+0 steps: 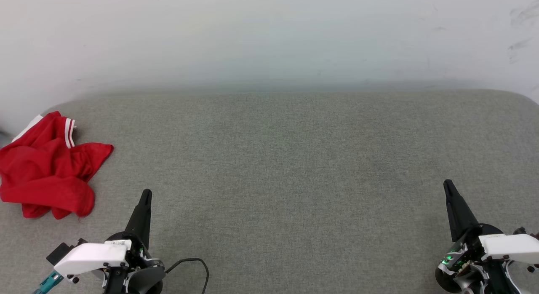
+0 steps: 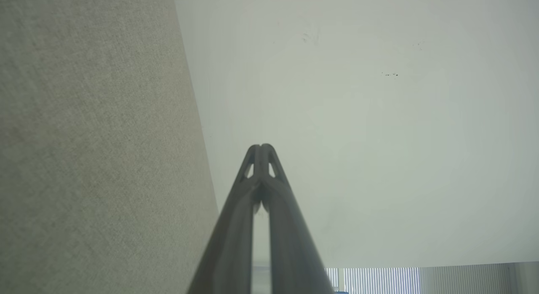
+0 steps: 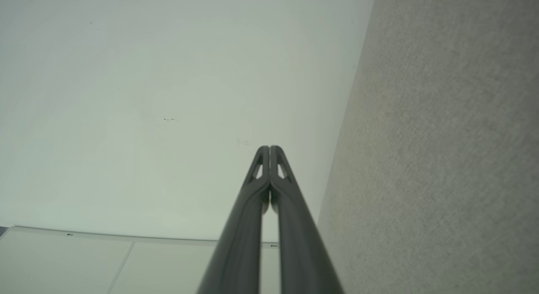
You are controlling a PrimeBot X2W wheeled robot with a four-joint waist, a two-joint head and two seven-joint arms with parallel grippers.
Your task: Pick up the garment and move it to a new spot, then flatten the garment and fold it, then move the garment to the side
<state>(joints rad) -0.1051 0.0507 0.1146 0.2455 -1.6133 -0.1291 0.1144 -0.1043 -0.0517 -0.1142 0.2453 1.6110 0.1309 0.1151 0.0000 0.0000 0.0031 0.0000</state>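
Observation:
The garment point(image 1: 46, 169), a red shirt with a white sleeve and red-white striped trim, lies crumpled in a heap at the far left of the grey fabric surface point(image 1: 286, 167); its print is hidden in the folds. My left gripper point(image 1: 146, 193) is shut and empty near the front edge, a little to the right of the heap and apart from it. My right gripper point(image 1: 447, 184) is shut and empty at the lower right, far from the garment. In the wrist views, the left gripper point(image 2: 261, 147) and right gripper point(image 3: 269, 148) have tips pressed together, pointing at the pale wall.
The grey surface ends at a pale wall point(image 1: 269, 37) behind it, with rounded far corners. A black cable point(image 1: 198, 264) loops on the surface beside my left wrist. The left edge of the surface runs just past the garment.

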